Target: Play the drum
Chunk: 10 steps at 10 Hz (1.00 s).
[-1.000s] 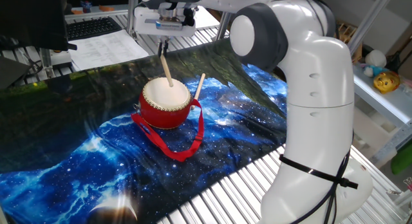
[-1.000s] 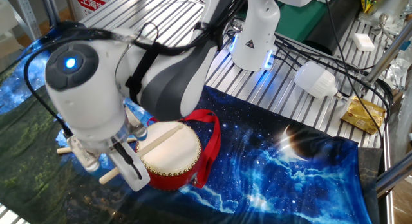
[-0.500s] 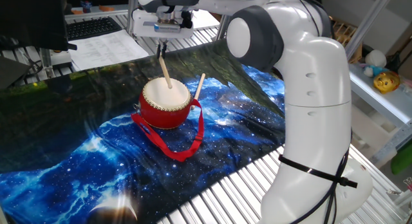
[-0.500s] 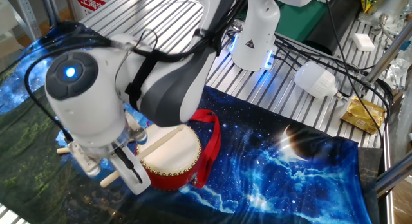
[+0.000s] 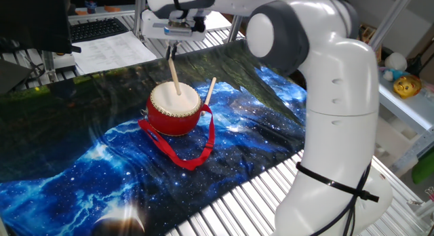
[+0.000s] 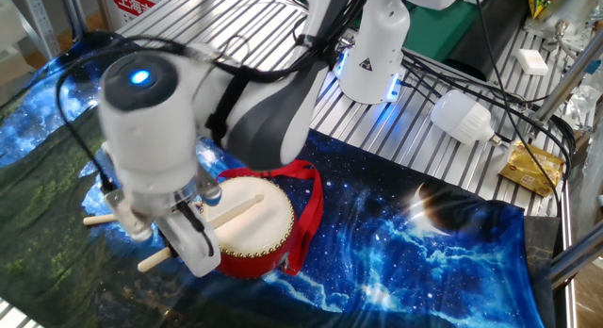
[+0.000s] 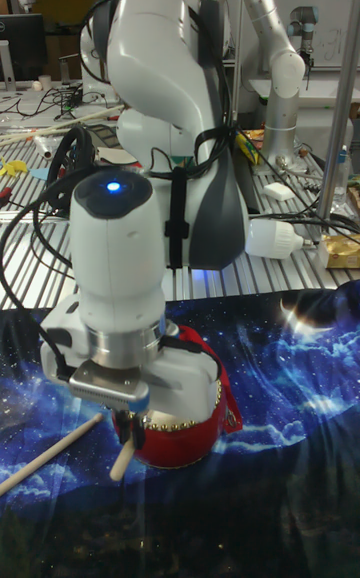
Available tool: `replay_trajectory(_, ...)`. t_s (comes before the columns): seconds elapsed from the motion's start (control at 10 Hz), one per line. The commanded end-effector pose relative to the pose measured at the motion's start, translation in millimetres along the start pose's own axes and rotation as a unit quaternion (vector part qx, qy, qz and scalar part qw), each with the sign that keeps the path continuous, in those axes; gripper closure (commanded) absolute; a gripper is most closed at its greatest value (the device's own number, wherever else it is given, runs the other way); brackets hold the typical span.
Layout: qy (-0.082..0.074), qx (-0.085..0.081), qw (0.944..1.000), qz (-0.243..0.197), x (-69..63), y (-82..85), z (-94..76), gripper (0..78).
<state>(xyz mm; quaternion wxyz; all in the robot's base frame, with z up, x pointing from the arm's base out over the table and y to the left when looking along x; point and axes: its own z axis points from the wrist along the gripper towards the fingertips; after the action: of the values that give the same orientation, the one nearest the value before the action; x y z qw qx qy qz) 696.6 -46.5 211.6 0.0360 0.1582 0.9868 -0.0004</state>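
Drum (image 5: 174, 108): small, round, red body, cream-white skin head, gold studs round the rim. Sits upright w/ head facing up, on a blue galaxy-print cloth (image 5: 81, 175) covering the table; round, so no long axis of its own. Long red ribbon strap (image 5: 184, 154) trails off the body across the cloth in a loop toward the cloth's near edge in one fixed view; in the other fixed view it bunches at the drum's (image 6: 247, 226) far side.

Gripper (image 5: 172, 45) is above the drum's far side, clamped on a thin wooden stick (image 5: 175, 74). Stick slants down, lower tip on or just at the skin, can't tell if touching. Second stick (image 5: 209, 91) lies flat on the cloth beside the drum. In tall fixed view the gripper (image 7: 124, 427) hides most of the drum (image 7: 185, 428).
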Motion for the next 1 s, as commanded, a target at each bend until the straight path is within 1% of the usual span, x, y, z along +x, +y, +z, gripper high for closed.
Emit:
replay_trajectory(0.1,-0.152,-0.017,0.9879,0.029,1.0,-5.0,-8.4,76.4)
replay_trajectory(0.2,-0.144,-0.018,0.989,0.032,1.3,-5.1,-8.3,76.4)
replay_trajectory(0.3,-0.132,-0.032,0.9901,0.035,2.0,-4.5,-6.6,76.4)
replay_trajectory(0.4,-0.111,-0.021,0.9933,0.023,2.1,-4.0,-6.0,76.4)
replay_trajectory(0.5,-0.068,-0.011,0.9976,0.013,2.3,-5.1,-8.2,76.4)
replay_trajectory(0.6,-0.057,-0.014,0.9982,0.011,2.6,-5.2,-8.7,76.4)
replay_trajectory(0.7,-0.025,-0.01,0.9996,0.003,2.7,-5.2,-8.9,76.4)
replay_trajectory(0.8,-0.001,-0.007,1.0,-0.006,2.8,-5.2,-9.1,76.4)
replay_trajectory(0.9,0.007,-0.006,0.9999,-0.01,2.8,-5.2,-9.1,76.4)
replay_trajectory(1.0,0.02,-0.007,0.9997,-0.013,3.2,-4.8,-9.5,76.4)
